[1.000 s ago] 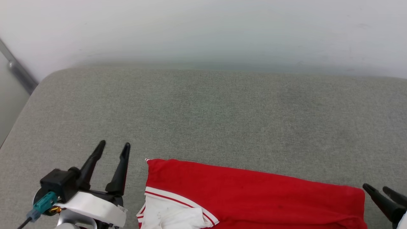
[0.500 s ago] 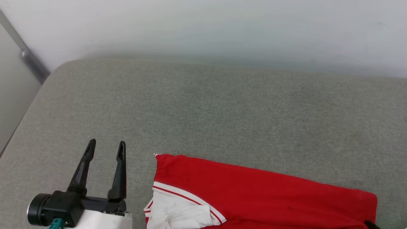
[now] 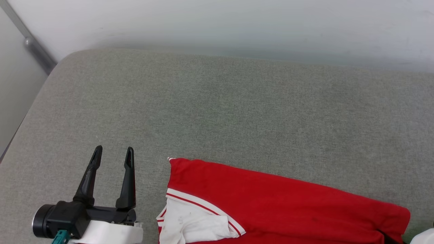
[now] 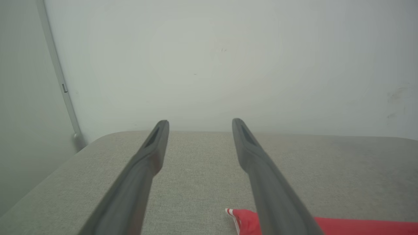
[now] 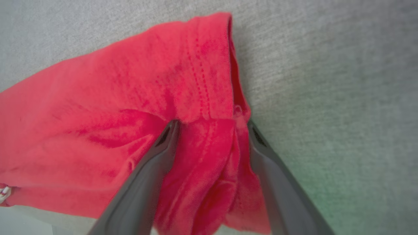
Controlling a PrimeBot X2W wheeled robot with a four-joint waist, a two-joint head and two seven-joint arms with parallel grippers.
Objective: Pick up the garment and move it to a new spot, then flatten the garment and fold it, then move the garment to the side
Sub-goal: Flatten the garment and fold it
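The red jersey T-shirt with white striped-trim sleeve (image 3: 271,200) lies much as before at the near edge of the grey woven cushion (image 3: 237,101); the camera has shifted. The left gripper (image 3: 114,149), levelled since, gapes beside it. The right gripper (image 5: 212,124) gapes astride its bunched hem. One shirt, two grippers, one cushion.

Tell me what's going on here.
A two-armed robot is working on a red garment lying on a grey cushion. Its right tool is open, its fingers straddling the bunched red edge at one end, not clamped. The left tool is open and empty beside the white sleeve.
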